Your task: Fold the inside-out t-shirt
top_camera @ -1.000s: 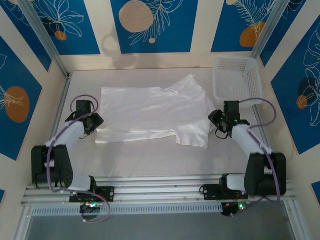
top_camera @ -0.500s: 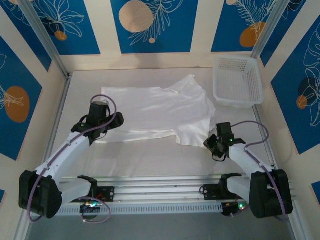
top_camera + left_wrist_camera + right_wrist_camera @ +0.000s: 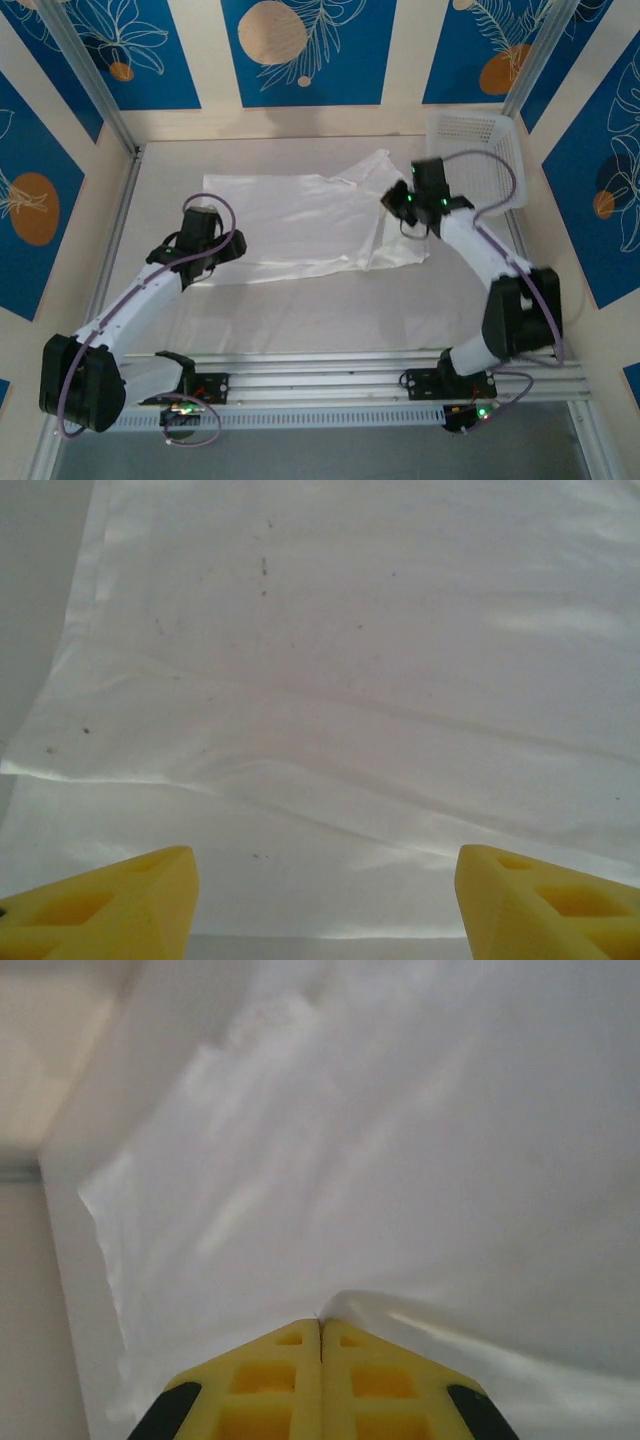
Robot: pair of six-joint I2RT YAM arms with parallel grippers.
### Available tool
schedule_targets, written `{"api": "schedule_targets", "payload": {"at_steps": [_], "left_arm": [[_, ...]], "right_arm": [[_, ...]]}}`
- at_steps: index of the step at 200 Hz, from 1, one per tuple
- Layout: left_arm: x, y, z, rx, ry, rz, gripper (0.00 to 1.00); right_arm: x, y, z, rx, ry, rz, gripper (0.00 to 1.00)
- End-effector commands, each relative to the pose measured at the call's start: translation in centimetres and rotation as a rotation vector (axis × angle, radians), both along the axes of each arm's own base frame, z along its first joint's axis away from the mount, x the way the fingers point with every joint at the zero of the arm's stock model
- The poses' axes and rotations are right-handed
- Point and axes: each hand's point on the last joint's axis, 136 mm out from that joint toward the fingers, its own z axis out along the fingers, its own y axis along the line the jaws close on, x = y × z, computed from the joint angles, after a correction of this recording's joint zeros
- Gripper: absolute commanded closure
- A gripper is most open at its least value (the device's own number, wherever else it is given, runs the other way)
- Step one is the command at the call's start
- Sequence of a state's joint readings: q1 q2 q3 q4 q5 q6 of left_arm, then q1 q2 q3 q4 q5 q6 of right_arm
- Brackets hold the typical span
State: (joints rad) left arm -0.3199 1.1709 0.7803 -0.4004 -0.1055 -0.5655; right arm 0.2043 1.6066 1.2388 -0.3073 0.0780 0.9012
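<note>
The inside-out t-shirt [image 3: 290,220] lies spread, thin and white, across the middle of the table. Its right side is lifted and bunched under my right gripper [image 3: 400,207]. In the right wrist view that gripper [image 3: 320,1322] has its yellow jaws pressed together on a raised fold of the t-shirt [image 3: 400,1160]. My left gripper [image 3: 225,247] hovers over the shirt's near-left edge. In the left wrist view the gripper [image 3: 322,858] stands open, its yellow fingertips [image 3: 150,890] wide apart above flat cloth [image 3: 330,680], nothing between them.
A white mesh basket [image 3: 480,150] stands at the back right, close behind the right arm. Bare table [image 3: 300,310] lies between the shirt and the arm bases. Blue patterned walls close in the back and both sides.
The right gripper shut on the shirt's near-right part and carried it up and toward the back, pulling that side over. The left arm swung in over the shirt's left edge, then held.
</note>
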Motion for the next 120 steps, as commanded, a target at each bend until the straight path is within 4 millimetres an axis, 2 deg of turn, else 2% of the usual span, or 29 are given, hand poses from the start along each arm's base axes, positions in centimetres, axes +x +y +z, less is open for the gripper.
{"api": "schedule_targets", "payload": {"at_steps": [1, 7, 13, 27, 38, 43, 51, 55, 65, 70, 77, 91, 108, 120], "left_arm": [[0.1, 0.2, -1.3, 0.047, 0.026, -0.003, 0.32], [0.1, 0.2, -1.5, 0.052, 0.037, -0.003, 0.32], [0.1, 0.1, -1.7, 0.053, 0.044, -0.002, 0.31], [0.3, 0.0, -2.1, 0.049, 0.060, 0.005, 0.31], [0.6, -0.1, -2.5, 0.038, 0.066, 0.019, 0.31], [0.8, -0.3, -2.8, 0.032, 0.070, 0.023, 0.33], [1.3, -0.5, -3.2, 0.026, 0.077, 0.030, 0.46], [1.5, -0.5, -3.4, 0.026, 0.083, 0.033, 0.55], [2.5, -0.4, -3.9, 0.048, 0.093, 0.053, 0.89], [3.0, 0.0, -4.2, 0.070, 0.100, 0.075, 1.00], [3.7, 0.6, -4.7, 0.094, 0.121, 0.111, 1.00], [5.5, 1.3, -5.5, 0.110, 0.146, 0.140, 1.00], [7.2, 2.0, -6.8, 0.113, 0.189, 0.172, 1.00], [7.7, 2.5, -8.1, 0.111, 0.239, 0.196, 1.00]], "right_arm": [[3.1, -3.9, -4.4, -0.126, 0.120, -0.109, 0.77], [3.4, -3.8, -4.7, -0.114, 0.143, -0.092, 0.64], [3.4, -3.6, -4.6, -0.103, 0.153, -0.069, 0.58], [2.3, -3.2, -4.5, -0.133, 0.140, -0.033, 0.52], [0.8, -3.0, -5.0, -0.143, 0.122, -0.016, 0.52], [0.1, -3.0, -5.3, -0.139, 0.119, -0.015, 0.53], [-1.1, -3.0, -6.2, -0.129, 0.127, -0.015, 0.59], [-1.6, -3.1, -6.7, -0.125, 0.131, -0.015, 0.63], [-2.8, -3.4, -8.1, -0.128, 0.151, -0.017, 0.77], [-3.4, -3.7, -8.9, -0.135, 0.164, -0.019, 0.83], [-3.9, -4.0, -9.7, -0.137, 0.182, -0.020, 0.90], [-4.9, -5.1, -11.3, -0.142, 0.224, -0.037, 0.97], [-5.5, -6.6, -12.9, -0.153, 0.266, -0.066, 1.00], [-6.2, -6.8, -13.8, -0.114, 0.309, -0.066, 1.00]]}}
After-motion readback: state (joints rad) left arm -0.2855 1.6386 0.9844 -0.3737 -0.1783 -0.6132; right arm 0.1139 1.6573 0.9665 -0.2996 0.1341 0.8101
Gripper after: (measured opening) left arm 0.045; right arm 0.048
